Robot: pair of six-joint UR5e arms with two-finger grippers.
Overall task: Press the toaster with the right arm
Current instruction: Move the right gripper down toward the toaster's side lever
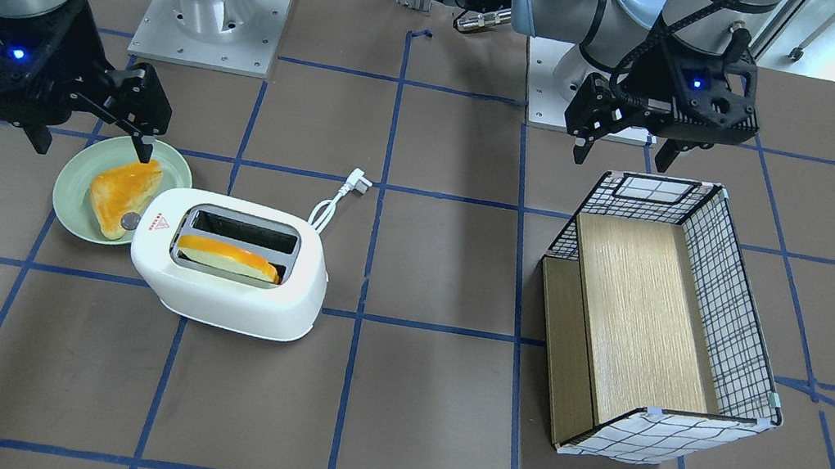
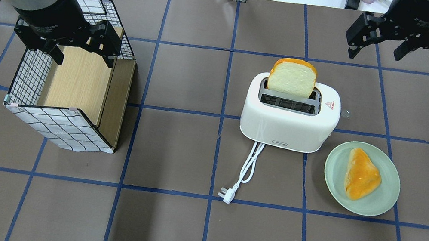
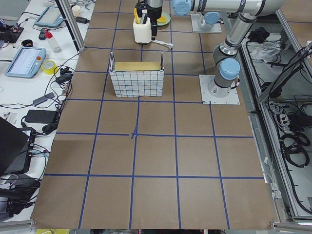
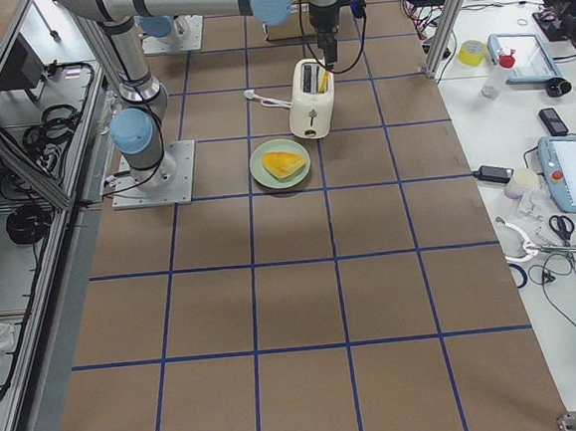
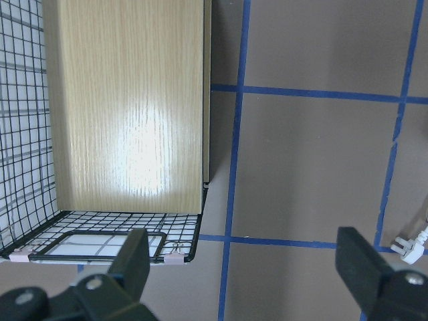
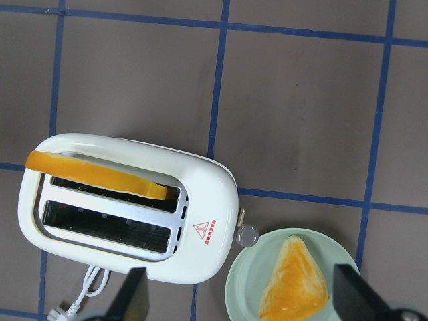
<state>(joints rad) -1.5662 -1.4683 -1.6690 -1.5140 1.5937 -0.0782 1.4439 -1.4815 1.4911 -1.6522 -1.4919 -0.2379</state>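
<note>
The toaster (image 2: 288,124) sits right of the table's middle. 1 slice (image 2: 292,77) stands in the slot farther from the robot, and a small grey knob (image 6: 247,235) sticks out of the end nearest the plate (image 2: 384,201). The right gripper (image 2: 376,53) hangs well above the table with its fingers spread wide. In its wrist view the knob falls between them. I take that knob for the press lever, though it is tiny from here. To do this well, I'd line 1 fingertip over the knob and come straight down. The other finger should stay off the plate's rim and the toaster's shell. A push along the lever's travel would suit, since a light plastic body may tip or skid under a slanted one. The left gripper (image 2: 83,57), also spread, hovers over the box (image 2: 60,129), well apart.
</note>
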